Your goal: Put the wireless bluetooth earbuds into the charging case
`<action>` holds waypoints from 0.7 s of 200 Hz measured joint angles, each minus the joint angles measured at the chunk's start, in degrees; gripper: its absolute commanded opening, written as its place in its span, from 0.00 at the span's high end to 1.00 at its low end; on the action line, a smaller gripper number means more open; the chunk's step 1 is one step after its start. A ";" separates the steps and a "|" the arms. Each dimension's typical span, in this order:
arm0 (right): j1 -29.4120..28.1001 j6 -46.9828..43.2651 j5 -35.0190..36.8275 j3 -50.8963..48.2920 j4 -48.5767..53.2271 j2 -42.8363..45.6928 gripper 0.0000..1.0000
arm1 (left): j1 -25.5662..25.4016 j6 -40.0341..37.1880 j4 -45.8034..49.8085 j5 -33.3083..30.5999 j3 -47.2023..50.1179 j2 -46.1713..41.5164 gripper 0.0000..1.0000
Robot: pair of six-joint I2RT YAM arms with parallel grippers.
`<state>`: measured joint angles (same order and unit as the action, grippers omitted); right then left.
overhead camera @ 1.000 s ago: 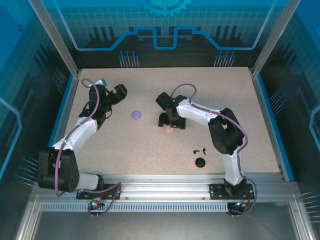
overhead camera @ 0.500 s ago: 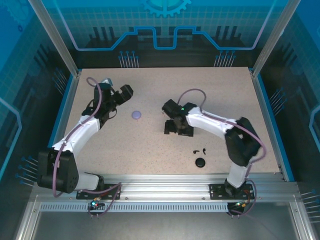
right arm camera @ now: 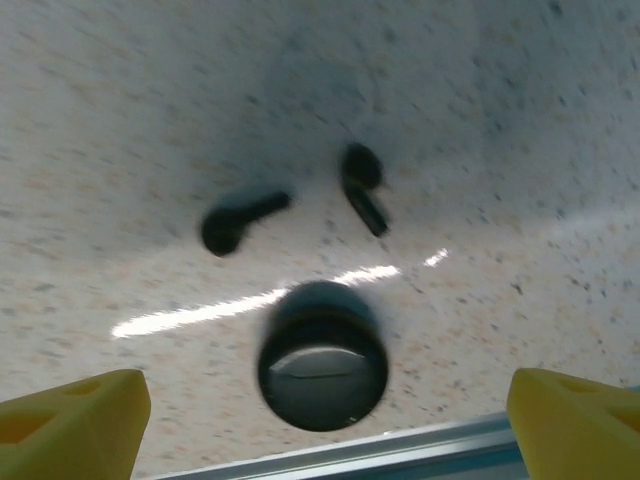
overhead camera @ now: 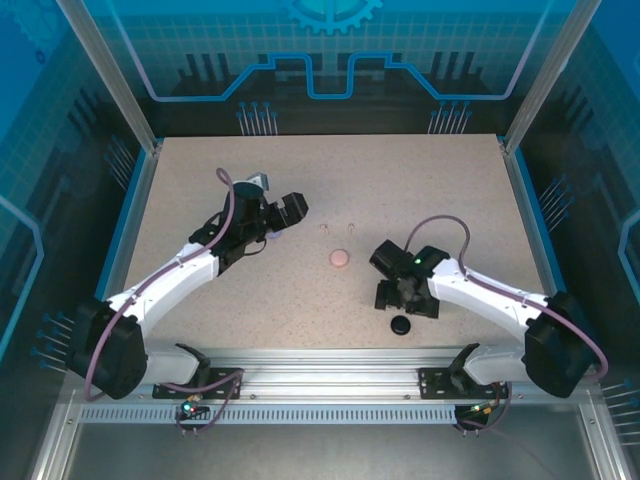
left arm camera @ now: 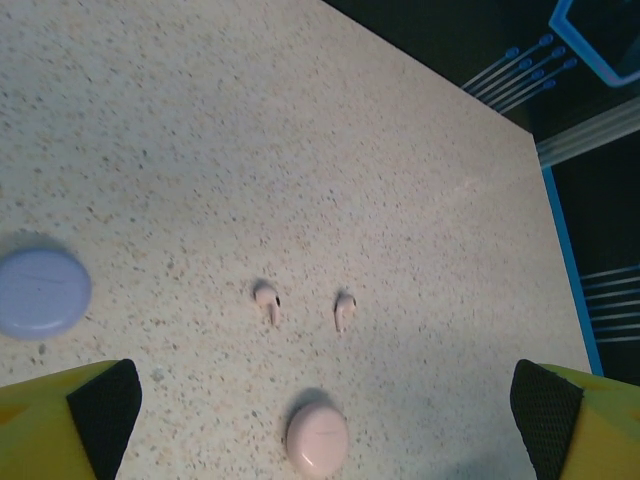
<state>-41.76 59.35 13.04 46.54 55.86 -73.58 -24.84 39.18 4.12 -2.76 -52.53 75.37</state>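
Pale pink case (overhead camera: 339, 258) mid-table, lid shut: my landmark. Just beyond it lie one pink earbud (left arm camera: 266, 301) and a second pink earbud (left arm camera: 344, 311), side by side on the speckled table (overhead camera: 450, 190), apart from each other and from the case. Purple case (left arm camera: 40, 292) lies to its left. Left gripper (overhead camera: 283, 213) hangs left of and beyond the pink case — jaws spread wide, nothing held. Right gripper (overhead camera: 407, 298) is to its right, nearer the arm bases — jaws wide, empty, above one black earbud (right arm camera: 240, 220), a second black earbud (right arm camera: 362, 185) and the black case (right arm camera: 322, 358).
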 measured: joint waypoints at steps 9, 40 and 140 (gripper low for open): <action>0.11 0.63 -0.17 -1.79 0.13 1.11 0.09 | -0.46 0.17 0.15 0.00 0.00 0.00 0.01; 0.17 2.08 -1.97 -6.10 -1.64 1.95 0.13 | -0.94 0.85 0.28 -0.02 0.00 0.00 0.01; 0.00 0.63 -6.67 -7.34 -10.01 -4.57 0.20 | -1.33 1.03 1.31 -0.02 -0.04 0.00 0.01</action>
<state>-41.76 59.99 6.37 39.20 45.84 -78.15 -26.17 40.21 5.43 -2.79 -52.58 75.37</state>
